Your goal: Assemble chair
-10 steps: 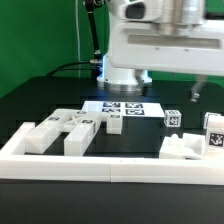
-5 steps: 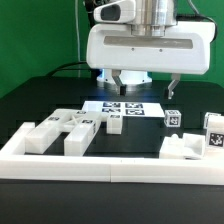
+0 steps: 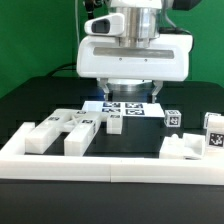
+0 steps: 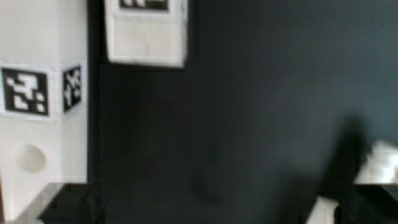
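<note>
The chair is several loose chunky white pieces with square tags. A cluster (image 3: pixel 62 131) lies at the exterior view's left. A small cube (image 3: pixel 173 118), a block (image 3: pixel 213 131) and a notched piece (image 3: pixel 184 148) lie at the right. My gripper (image 3: pixel 133 88) hangs under the big white hand, above the bare table in front of the marker board (image 3: pixel 125 108). It touches no piece. In the wrist view the gripper (image 4: pixel 214 205) has dark fingers (image 4: pixel 63 205) wide apart over bare black table. A tagged piece (image 4: pixel 36 95) and another white piece (image 4: pixel 150 32) lie beside it.
A long low white border rail (image 3: pixel 100 167) runs along the front of the black table (image 3: pixel 140 135). The arm's base and a green backdrop stand behind the marker board.
The hand has swung toward the exterior view's left and come lower, now over the bare table in front of the marker board. The pieces have not moved.
</note>
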### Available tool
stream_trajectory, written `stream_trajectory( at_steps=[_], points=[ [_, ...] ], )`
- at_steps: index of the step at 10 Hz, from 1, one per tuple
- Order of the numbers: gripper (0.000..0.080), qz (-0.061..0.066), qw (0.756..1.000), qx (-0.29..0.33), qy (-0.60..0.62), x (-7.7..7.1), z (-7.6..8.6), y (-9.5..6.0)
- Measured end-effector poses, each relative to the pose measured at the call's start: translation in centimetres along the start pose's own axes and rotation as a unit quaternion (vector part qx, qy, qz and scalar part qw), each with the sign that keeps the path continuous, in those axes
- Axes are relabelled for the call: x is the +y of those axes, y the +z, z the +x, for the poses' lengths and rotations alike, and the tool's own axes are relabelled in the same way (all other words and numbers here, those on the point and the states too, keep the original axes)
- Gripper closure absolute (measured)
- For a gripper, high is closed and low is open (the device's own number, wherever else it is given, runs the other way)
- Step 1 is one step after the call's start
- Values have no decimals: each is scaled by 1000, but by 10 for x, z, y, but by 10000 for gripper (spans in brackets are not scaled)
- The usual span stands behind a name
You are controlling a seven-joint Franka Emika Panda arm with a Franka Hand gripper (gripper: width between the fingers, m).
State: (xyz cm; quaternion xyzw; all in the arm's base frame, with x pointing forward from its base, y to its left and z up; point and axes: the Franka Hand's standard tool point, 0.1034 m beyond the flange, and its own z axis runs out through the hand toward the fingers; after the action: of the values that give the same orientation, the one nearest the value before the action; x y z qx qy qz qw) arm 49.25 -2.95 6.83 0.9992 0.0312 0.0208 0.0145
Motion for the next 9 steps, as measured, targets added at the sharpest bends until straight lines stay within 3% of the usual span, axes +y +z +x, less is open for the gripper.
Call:
stream_trajectory(
  at_steps=[1,4,5,9],
  points=[
    [151,-1,1000,-3,-1,4,-8,4],
    [151,4,1000,-21,-2,1,-10,5],
    [151,11,998,-54,-5,-1,-13,6],
    [151,21,986,-165,2,19,-15,15]
  ],
)
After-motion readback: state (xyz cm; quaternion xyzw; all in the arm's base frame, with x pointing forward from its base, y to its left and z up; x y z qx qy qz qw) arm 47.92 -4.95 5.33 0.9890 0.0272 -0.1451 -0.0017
